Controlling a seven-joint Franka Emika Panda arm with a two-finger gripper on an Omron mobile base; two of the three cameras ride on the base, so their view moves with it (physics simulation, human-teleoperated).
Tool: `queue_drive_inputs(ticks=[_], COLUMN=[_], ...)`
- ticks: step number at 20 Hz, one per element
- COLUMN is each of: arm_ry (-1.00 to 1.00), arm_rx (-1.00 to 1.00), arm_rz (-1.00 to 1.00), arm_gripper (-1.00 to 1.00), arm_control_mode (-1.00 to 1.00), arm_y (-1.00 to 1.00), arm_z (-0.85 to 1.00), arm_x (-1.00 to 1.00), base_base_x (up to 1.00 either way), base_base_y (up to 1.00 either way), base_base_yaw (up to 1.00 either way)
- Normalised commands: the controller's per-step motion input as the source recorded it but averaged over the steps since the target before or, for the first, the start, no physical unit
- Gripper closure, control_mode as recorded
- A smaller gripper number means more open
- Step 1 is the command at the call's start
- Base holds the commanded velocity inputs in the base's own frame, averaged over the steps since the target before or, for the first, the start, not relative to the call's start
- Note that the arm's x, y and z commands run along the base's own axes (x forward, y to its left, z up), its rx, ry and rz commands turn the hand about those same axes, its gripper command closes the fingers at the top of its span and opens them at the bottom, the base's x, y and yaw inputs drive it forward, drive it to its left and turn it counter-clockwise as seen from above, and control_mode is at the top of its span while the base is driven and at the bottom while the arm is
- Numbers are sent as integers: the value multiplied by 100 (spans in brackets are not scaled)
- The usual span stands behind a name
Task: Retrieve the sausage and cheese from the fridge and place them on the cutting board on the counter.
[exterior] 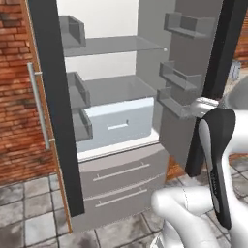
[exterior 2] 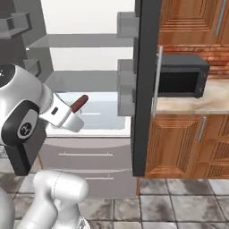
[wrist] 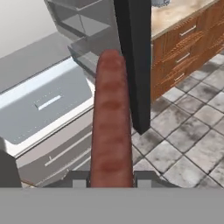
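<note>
Arm bent at centre-left of right base view, hand angled down and right toward open fridge (exterior 2: 89, 58). Gripper (wrist: 111, 177) jaws pinching sausage (wrist: 111, 127) by near end. Sausage juts up middle of hand view, reddish-brown, over pale drawer (exterior: 118, 123) front. Counter (exterior 2: 197, 100) at right, beyond dark fridge door edge, microwave (exterior 2: 181, 76) on it.

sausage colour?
Reddish-brown with darker blotches; the sausage shows best in the hand view.
</note>
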Motion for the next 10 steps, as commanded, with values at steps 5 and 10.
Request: queue_drive_inputs(ticks=[5,10], arm_ry=[0,0], arm_rx=[0,0], arm_rz=[0,0], arm_gripper=[100,100], arm_control_mode=[100,100], arm_y=[0,0], arm_z=[0,0], arm_x=[0,0], base_base_x=[-39,-23], base_base_y=[-3,0], base_base_yaw=[-61,-68])
